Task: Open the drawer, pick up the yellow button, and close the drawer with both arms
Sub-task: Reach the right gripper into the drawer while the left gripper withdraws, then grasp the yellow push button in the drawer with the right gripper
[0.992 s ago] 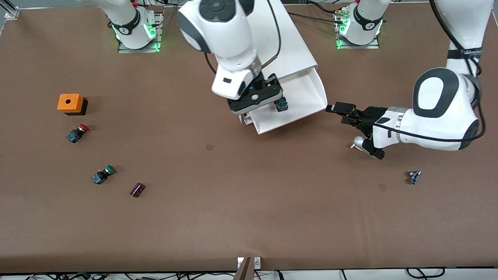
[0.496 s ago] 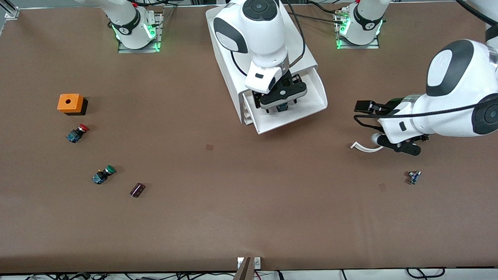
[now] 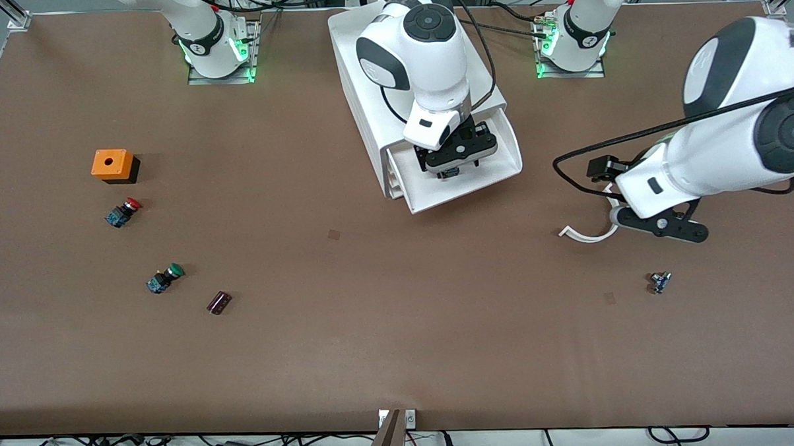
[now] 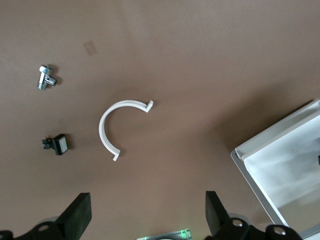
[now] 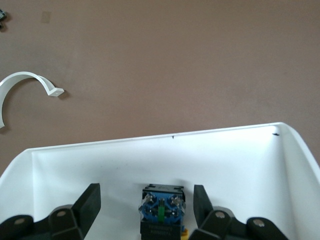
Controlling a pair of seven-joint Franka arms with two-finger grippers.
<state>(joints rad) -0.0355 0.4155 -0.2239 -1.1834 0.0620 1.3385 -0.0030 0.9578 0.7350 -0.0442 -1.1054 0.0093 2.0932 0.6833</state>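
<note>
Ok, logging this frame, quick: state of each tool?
Left tool: open, empty, over a white curved clip.
Right tool: open around the button in the drawer, not gripping.

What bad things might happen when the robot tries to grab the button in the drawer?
The right gripper straddles the button with gaps on both sides, so uneven closing might tip or nudge it. The fingers sit low inside the open drawer and might scrape its floor. The left gripper waits open over the table above a white curved clip.
</note>
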